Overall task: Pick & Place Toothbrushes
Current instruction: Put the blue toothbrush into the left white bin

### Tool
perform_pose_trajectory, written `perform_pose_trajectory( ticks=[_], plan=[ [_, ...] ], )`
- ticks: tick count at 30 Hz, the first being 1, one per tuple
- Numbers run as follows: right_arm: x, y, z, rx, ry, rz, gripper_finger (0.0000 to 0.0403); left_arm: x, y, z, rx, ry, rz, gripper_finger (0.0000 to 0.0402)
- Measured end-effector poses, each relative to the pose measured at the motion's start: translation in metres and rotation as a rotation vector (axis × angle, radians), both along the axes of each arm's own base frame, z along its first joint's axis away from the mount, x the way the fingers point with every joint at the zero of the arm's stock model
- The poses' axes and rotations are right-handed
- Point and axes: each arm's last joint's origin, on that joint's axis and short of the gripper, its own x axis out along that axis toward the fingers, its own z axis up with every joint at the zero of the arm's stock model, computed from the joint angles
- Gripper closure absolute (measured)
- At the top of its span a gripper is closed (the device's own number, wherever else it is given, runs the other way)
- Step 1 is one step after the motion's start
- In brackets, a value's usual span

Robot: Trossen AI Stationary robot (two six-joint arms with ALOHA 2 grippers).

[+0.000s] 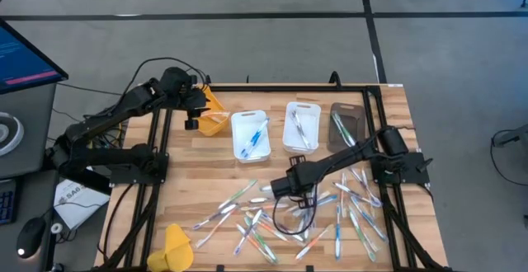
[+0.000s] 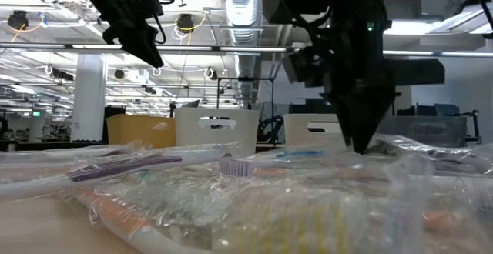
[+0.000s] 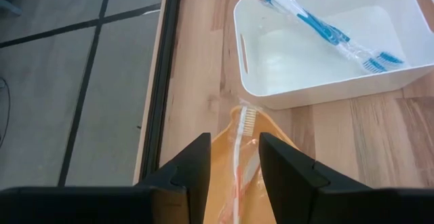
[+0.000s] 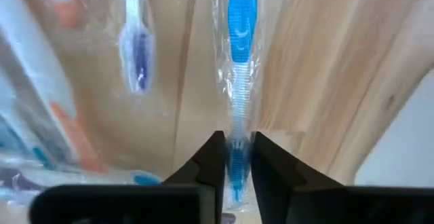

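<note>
sorting partly done, most of it left. i'm taking the middle white tray (image 1: 302, 127) as my landmark. it's holding a couple of wrapped brushes, the white tray (image 1: 250, 135) just left of it is holding two blue-handled ones, and the dark tray (image 1: 347, 125) just right of it is holding at least one greenish brush. the yellow tray (image 1: 215, 117) farther left is showing an orange-accented brush lying in it in the left wrist view.

the loose toothbrushes (image 1: 351, 214) are lying scattered in front of the middle tray, toward the near edge of the table (image 1: 190, 177), a couple dozen by my count, all in clear wrappers. so i'm judging only a handful placed and the bulk waiting.

i'm working the right gripper (image 4: 237, 157) down in the pile, just in front of the middle tray and a bit to its left; its jaws are closing in on a blue toothbrush (image 4: 241, 41), fingers with the wrapped handle end between them, not clamped yet. brush lying flat on the wood, not lifted yet as far as i can tell.

the left gripper (image 3: 234, 157) is hovering over the yellow tray, well left of the middle tray, jaws standing apart with the orange brush (image 3: 241, 149) showing below through the gap, nothing gripped.

another yellow tray (image 1: 176, 247) is sitting at the near left corner, far from the middle tray.
</note>
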Motion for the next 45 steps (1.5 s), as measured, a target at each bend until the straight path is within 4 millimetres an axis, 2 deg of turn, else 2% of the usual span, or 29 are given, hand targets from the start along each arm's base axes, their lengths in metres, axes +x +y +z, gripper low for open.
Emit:
perform_pose_trajectory(
  ticks=[3,11,17,23,28,33,39,41,45],
  plan=[
    [0.003,0.003,0.010,-0.034,-0.017,0.000,0.0376,0.000,0.000,0.000,0.000,-0.001,0.001,0.0284],
    [0.001,0.011,0.039,-0.130,-0.002,-0.021,0.0379,0.000,0.000,0.000,0.002,-0.003,0.001,0.0285],
    [0.002,0.017,0.063,-0.189,-0.024,-0.015,0.0399,0.000,0.000,0.000,-0.017,-0.016,0.024,0.0286],
    [0.001,0.020,0.084,-0.216,-0.037,-0.016,0.0391,0.000,0.000,0.000,-0.022,-0.020,0.030,0.0286],
    [0.003,0.025,0.097,-0.237,-0.079,-0.003,0.0396,0.007,-0.008,0.001,-0.020,-0.022,-0.022,0.0286],
    [0.003,0.030,0.109,-0.250,-0.117,0.012,0.0398,0.023,-0.030,0.002,-0.068,-0.059,-0.098,0.0286],
    [0.003,0.041,0.127,-0.234,-0.179,0.039,0.0395,0.043,-0.077,0.002,-0.229,-0.110,-0.185,0.0286],
    [0.002,0.046,0.133,-0.237,-0.207,0.054,0.0395,0.047,-0.095,-0.006,-0.270,-0.092,-0.242,0.0286],
    [0.001,0.057,0.152,-0.217,-0.281,0.070,0.0395,0.051,-0.129,-0.034,-0.304,-0.081,-0.383,0.0286]
  ],
)
